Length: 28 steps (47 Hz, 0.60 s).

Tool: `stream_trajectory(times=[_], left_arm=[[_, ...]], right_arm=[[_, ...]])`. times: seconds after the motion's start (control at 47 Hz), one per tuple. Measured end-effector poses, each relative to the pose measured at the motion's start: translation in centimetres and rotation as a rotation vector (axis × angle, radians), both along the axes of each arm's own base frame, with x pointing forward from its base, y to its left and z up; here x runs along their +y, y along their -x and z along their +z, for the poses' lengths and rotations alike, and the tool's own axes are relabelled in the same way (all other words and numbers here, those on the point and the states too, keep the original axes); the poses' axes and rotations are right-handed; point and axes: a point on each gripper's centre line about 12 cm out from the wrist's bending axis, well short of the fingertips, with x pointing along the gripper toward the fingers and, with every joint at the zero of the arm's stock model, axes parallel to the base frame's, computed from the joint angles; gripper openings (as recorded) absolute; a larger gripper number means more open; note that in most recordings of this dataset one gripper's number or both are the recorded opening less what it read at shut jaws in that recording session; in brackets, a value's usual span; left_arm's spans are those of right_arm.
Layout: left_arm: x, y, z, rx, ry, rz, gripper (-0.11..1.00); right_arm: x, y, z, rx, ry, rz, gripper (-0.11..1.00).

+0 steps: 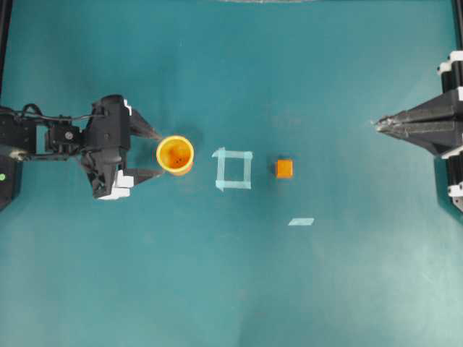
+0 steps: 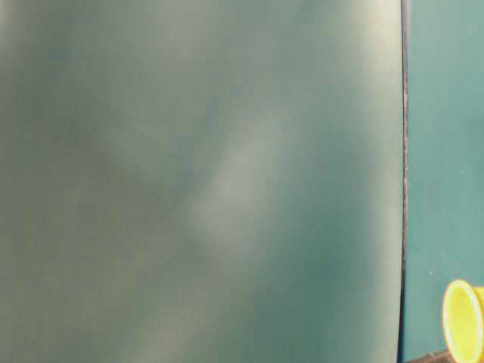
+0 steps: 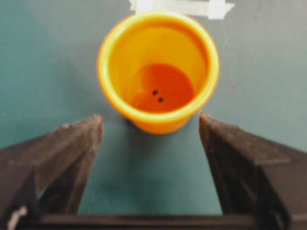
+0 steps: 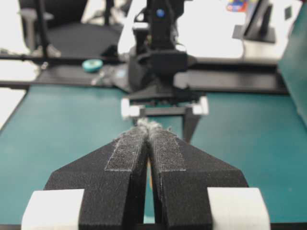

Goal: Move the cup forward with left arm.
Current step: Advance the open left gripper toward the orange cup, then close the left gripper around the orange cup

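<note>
Cup [image 1: 175, 155] is the name of the game, but take in the whole field first: the teal table [image 1: 239, 289] fills the overhead view from edge to edge. Biggest player on it is the left arm [image 1: 51, 137], stretching in from the left edge at mid-height, its left gripper [image 1: 155, 153] spread wide, one finger above and one below, the tips reaching just to the cup's left side. Over on the right edge sits the right gripper [image 1: 379, 125], pointing left toward the middle, and the right wrist view shows its two padded fingers [image 4: 127, 153] pressed flat together, clenched on nothing.

Now the cup itself: left of centre in the overhead view, standing upright, mouth facing straight up, long axis vertical, so the camera looks right down into the darker orange bottom. From the left wrist view the cup [image 3: 158, 72] sits just ahead of the parted fingers [image 3: 72, 148], not between them, and whether either tip touches it I cannot tell.

Just right of the cup lies a square of pale tape [image 1: 234, 168], then a small orange cube [image 1: 284, 168], and smallest of all, a loose tape strip [image 1: 301, 222] lower right of that.
</note>
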Motion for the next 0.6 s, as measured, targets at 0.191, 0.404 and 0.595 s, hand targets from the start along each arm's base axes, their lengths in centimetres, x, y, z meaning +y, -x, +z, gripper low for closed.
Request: stream_trajectory(times=[0.191, 0.404, 0.595], left_arm=[[0.0, -0.5, -0.4, 0.003, 0.000, 0.000, 0.79], [0.1, -1.4, -0.8, -0.011, -0.001, -0.002, 0.79], [-0.2, -2.5, -1.2, -0.026, -0.001, -0.013, 0.79]], right_arm=[[0.0, 0.1, 0.0, -0.002, 0.000, 0.000, 0.00], [0.0, 0.1, 0.1, -0.003, 0.000, 0.000, 0.00], [0.0, 0.1, 0.1, -0.003, 0.000, 0.000, 0.00]])
